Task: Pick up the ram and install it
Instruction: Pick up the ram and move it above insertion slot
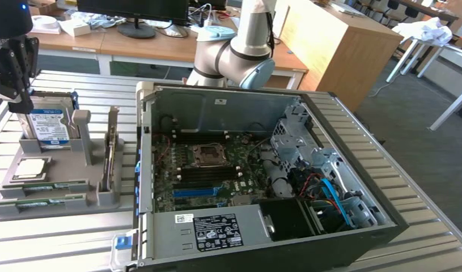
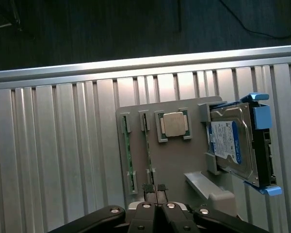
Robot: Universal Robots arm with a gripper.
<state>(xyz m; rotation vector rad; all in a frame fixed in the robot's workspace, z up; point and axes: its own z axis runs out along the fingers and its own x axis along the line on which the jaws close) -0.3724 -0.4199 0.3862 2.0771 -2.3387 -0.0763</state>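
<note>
Two green ram sticks (image 1: 43, 187) (image 2: 126, 153) lie side by side in slots of the grey holder tray (image 1: 64, 170) (image 2: 174, 160), on the exterior view's left. The second stick (image 1: 42, 200) (image 2: 147, 150) is parallel to the first. My gripper (image 1: 20, 105) (image 2: 155, 190) hangs well above the tray near the hard drive (image 1: 49, 124) (image 2: 233, 143), shut with nothing between its fingers. In the wrist view the fingertips sit over one end of the second stick, clear of it.
The tray also holds a square silver processor (image 1: 30, 167) (image 2: 173, 124) and an upright expansion card (image 1: 110, 161). The open computer case (image 1: 144, 170) lies to the exterior view's right, its motherboard (image 1: 208, 170) exposed. Both rest on a slatted aluminium table (image 1: 56, 238).
</note>
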